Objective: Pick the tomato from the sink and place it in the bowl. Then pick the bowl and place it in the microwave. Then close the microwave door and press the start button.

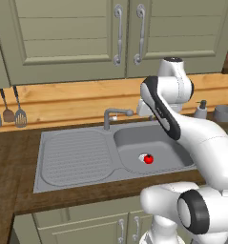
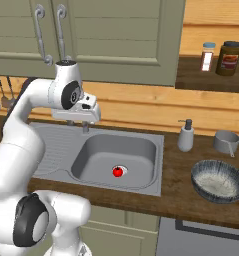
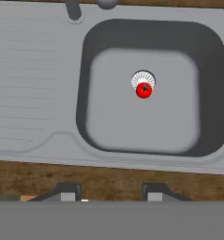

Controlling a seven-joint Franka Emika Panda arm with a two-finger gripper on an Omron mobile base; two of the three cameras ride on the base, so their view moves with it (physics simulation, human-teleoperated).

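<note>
- No brand or writing can be read; the two jars [image 2: 220, 57] on the shelf at 1 o'clock in the right base view carry labels too blurred to make out.
- The tomato [image 3: 144, 90] lies on the floor of the sink [image 3: 33, 93] basin, touching the pale drain [image 3: 143, 79] at its 6 o'clock edge; in the left base view the tomato [image 1: 148, 159] sits near the basin centre.
- The gripper [image 3: 111, 193] hangs high above the sink's front rim, fingers wide apart and holding nothing; the tomato is at 12 to 1 o'clock from it in the hand view.
- The basin has bare floor all round the tomato, its walls well apart from it.
- The faucet [image 1: 114, 116] stands on the rear rim, at 11 o'clock from the tomato.
- The bowl [image 2: 218, 181] rests on the wooden counter [image 2: 178, 175] at 3 o'clock of the sink, near the counter's front edge, a soap bottle [image 2: 186, 136] and a small grey pot [image 2: 226, 142] behind it.
- The ribbed draining board [image 1: 75, 157] lies at 9 o'clock of the basin.
</note>
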